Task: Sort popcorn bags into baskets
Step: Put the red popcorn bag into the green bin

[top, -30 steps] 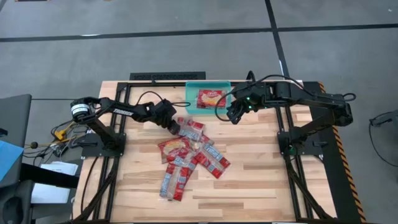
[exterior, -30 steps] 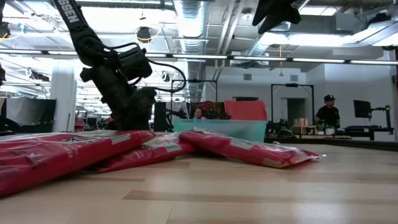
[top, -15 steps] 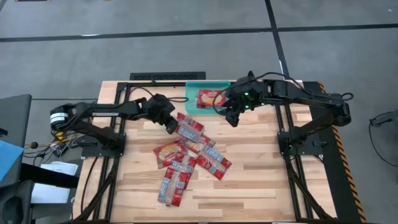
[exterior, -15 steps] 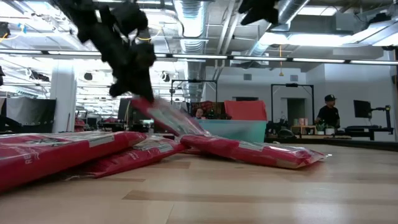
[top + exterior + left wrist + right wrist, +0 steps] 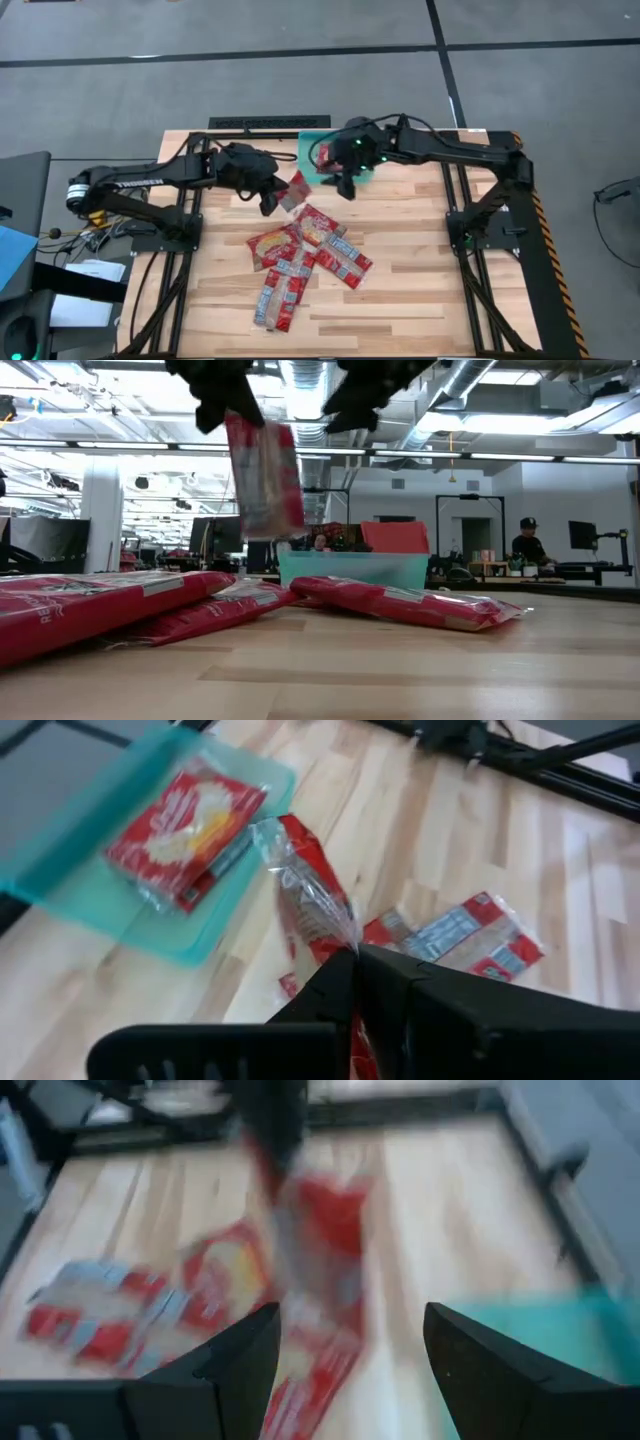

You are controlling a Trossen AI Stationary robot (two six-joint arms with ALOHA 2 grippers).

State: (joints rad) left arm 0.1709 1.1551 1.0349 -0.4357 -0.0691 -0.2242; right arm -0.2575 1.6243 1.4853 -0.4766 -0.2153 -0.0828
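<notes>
The table was made of light wooden planks. It stood on a grey floor with dark lines crossing it. A yellow and black striped strip ran along the right edge of the table.

Beyond the far edge of the table was a big open room. Silver pipes and long bright lights hung from the ceiling. A thick white pillar stood on the left side. A dark doorway was in the far wall. A person in dark clothes and a cap stood near desks with a screen.
</notes>
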